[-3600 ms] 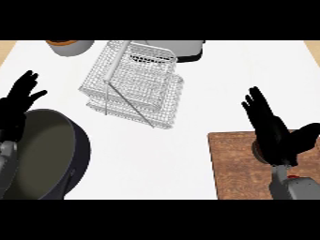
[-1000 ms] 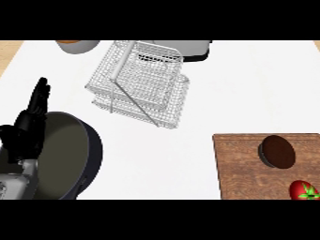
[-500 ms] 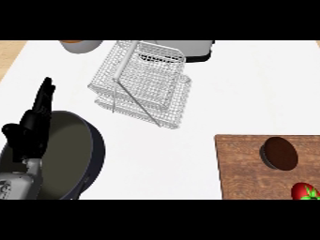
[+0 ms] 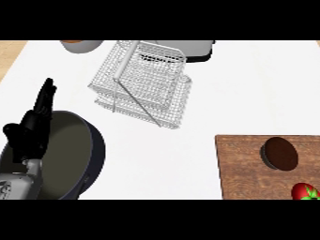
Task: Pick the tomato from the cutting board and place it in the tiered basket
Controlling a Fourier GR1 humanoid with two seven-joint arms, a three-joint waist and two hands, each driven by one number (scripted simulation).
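Wire-mesh metal basket (image 4: 145, 89); grainy wooden cutting board (image 4: 249, 171).

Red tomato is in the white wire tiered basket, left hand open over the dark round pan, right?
No. The head view shows the red tomato on the brown wooden cutting board, not in the white wire tiered basket. The left hand is open over the dark round pan.
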